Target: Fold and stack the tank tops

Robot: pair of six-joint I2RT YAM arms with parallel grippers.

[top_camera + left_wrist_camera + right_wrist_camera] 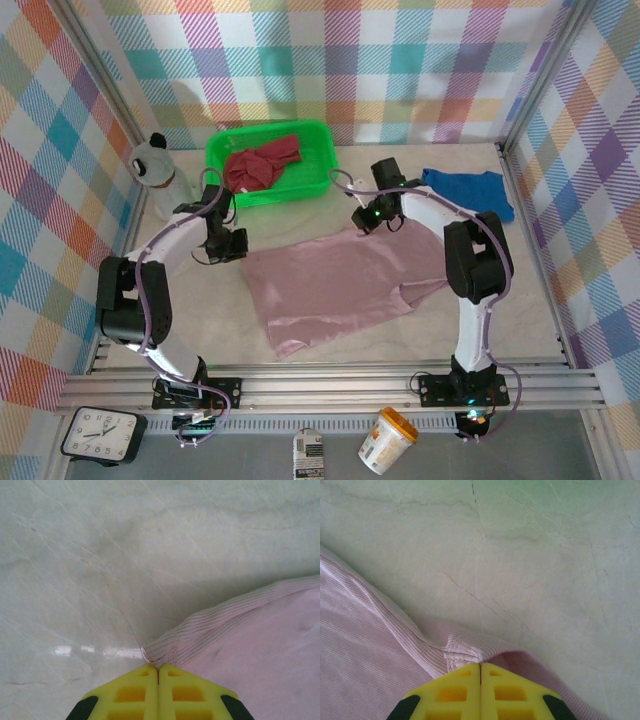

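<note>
At the table (530,300) centre the mauve-pink tank top (340,285) lies flat, far corners pinched — left gripper (232,245) clenched at ten o'clock, right gripper (365,222) at one — so the first fold seemingly calls for carrying both toward six.

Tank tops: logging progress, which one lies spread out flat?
The dusty pink ribbed cloth top; the dark red cloth top is bunched in the green plastic basket, the royal blue cloth top folded far right.

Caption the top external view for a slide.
Left tool and right tool pinch far corners of the pink tank top; red top in green basket.
</note>
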